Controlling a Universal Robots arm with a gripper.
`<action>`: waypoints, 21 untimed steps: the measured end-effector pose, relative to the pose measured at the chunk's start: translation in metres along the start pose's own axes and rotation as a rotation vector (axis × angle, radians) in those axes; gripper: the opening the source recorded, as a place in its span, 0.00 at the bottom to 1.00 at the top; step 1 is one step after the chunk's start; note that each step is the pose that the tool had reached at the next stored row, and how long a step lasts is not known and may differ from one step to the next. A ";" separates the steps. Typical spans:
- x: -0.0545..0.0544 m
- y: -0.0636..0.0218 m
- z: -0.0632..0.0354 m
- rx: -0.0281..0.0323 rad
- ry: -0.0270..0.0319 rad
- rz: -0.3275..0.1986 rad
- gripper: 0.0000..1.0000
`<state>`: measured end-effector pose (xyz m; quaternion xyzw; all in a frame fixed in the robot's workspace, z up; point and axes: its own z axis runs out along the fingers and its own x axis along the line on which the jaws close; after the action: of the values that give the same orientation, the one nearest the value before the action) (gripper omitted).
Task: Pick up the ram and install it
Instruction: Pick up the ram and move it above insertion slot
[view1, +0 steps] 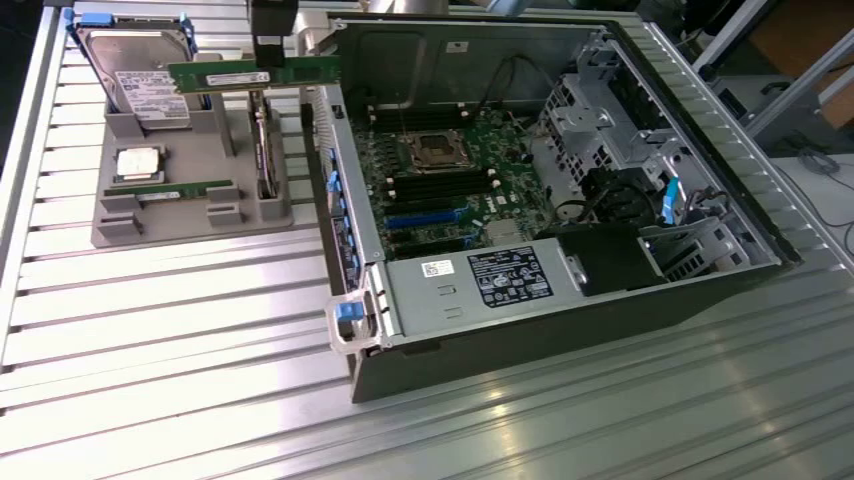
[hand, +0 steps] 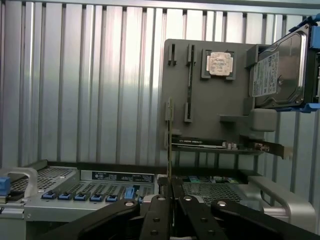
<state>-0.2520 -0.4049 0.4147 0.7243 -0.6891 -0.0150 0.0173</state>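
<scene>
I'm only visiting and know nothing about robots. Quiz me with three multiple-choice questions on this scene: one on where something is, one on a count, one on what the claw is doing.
1. Where is the ram at the claw?
A) up in the air near the grey holder
B) seated in the motherboard
C) lying on the power supply

2. How many green memory sticks are there?
A) one
B) two
C) four

3. The claw is:
A) open and empty
B) shut on the ram
C) shut on the hard drive

Answers:
1 A, it hangs from the claw and rests on nothing.
2 B, one is held and a second stick stands in the holder.
3 B, the claw pinches the ram's upper edge.
</scene>
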 end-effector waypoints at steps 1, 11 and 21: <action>0.000 -0.0010 0.0000 0.0000 0.0001 0.000 0.12; 0.000 -0.0099 -0.0004 0.0000 0.0006 0.000 0.12; 0.001 -0.0207 -0.0010 0.0000 0.0010 0.000 0.12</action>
<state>-0.2312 -0.4049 0.4147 0.7243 -0.6891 -0.0147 0.0176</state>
